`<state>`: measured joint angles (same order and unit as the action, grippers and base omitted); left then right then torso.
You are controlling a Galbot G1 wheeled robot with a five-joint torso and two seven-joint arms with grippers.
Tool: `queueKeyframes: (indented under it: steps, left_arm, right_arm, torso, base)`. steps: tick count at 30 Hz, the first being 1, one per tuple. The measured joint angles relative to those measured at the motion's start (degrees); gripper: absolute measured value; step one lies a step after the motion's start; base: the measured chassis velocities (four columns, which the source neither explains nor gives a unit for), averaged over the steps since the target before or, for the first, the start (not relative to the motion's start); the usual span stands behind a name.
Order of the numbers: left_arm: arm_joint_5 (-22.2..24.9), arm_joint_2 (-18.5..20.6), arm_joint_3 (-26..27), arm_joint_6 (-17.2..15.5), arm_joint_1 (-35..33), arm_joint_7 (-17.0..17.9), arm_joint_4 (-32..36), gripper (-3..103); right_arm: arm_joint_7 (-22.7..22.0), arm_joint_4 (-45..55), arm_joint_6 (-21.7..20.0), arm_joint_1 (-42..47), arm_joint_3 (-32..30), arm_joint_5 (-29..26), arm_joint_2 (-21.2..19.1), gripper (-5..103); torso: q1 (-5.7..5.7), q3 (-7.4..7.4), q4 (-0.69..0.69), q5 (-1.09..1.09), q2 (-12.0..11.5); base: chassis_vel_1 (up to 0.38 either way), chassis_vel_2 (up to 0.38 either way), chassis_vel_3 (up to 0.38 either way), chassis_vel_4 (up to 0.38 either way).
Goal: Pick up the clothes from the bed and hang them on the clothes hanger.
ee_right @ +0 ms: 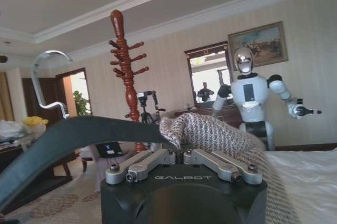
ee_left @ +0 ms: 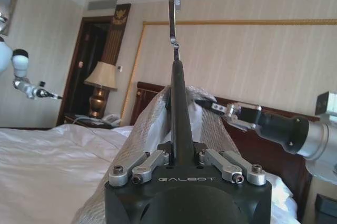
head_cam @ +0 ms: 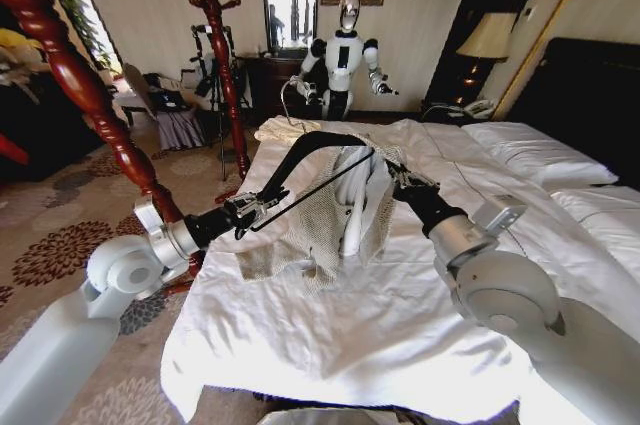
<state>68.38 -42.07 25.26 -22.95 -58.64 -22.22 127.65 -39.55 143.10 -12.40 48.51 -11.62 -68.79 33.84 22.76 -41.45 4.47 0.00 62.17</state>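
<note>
The black clothes hanger (head_cam: 322, 141) is held above the bed (head_cam: 380, 335), and my left gripper (head_cam: 262, 207) is shut on its left end. In the left wrist view the hanger (ee_left: 180, 109) rises from between the fingers (ee_left: 152, 159), its metal hook (ee_left: 172, 14) on top. The clothes (head_cam: 325, 220), a grey-beige knit jacket with white lining, drape from the hanger's right shoulder down onto the duvet. My right gripper (head_cam: 400, 178) is shut on the jacket's upper edge beside the hanger. The right wrist view shows knit fabric (ee_right: 210, 133) pinched at my gripper (ee_right: 179, 155).
Two reddish-brown pegged poles (head_cam: 75, 95) (head_cam: 222, 55) stand left of the bed. A white robot (head_cam: 345, 55) stands at the far end by a mirror. Pillows (head_cam: 540, 157) and the dark headboard (head_cam: 590, 95) lie to the right. A cream cloth (head_cam: 283, 130) lies at the bed's far corner.
</note>
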Motion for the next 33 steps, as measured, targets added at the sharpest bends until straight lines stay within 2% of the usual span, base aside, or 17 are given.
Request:
queueKeyframes:
  steps: [10, 13, 20, 27, 33]
  left_arm:
    - [-6.1, -3.8, -6.6, -0.1, -0.3, -1.3, -0.5, 18]
    - [-7.1, -6.4, -9.5, -0.1, 2.3, -1.4, -3.1, 18]
    - [-7.9, -10.4, -13.9, -0.1, 7.9, -1.4, -7.7, 18]
    - [-8.6, -11.0, -15.6, -0.1, 9.2, -1.5, -8.5, 18]
    - [-10.3, -9.5, -16.2, 0.1, 6.0, -2.2, -6.9, 18]
  right_arm:
    - [5.3, 0.1, 3.4, 0.2, 0.9, 0.3, 0.4, 1]
    - [7.0, 0.1, 4.6, 1.2, 1.7, 0.0, 0.1, 1]
    - [7.4, 0.1, 4.8, 2.2, 3.8, -1.4, -0.7, 1]
    - [9.3, 0.1, 5.8, 2.6, 5.0, -1.4, -1.2, 1]
    - [14.8, 0.1, 9.8, 1.3, 5.1, -1.4, -0.1, 1]
  torso:
    - [0.0, 0.0, -0.01, 0.01, 0.0]
    - [0.0, 0.0, 0.0, 0.01, 0.0]
    - [0.01, 0.0, 0.0, 0.01, 0.0]
    - [0.0, 0.0, 0.0, 0.0, 0.0]
    - [0.0, 0.0, -0.01, 0.0, 0.0]
  base:
    - [0.0, 0.0, 0.0, 0.0]
    - [0.0, 0.0, 0.0, 0.0]
    - [0.0, 0.0, 0.0, 0.0]
    - [0.0, 0.0, 0.0, 0.0]
    - [0.0, 0.0, 0.0, 0.0]
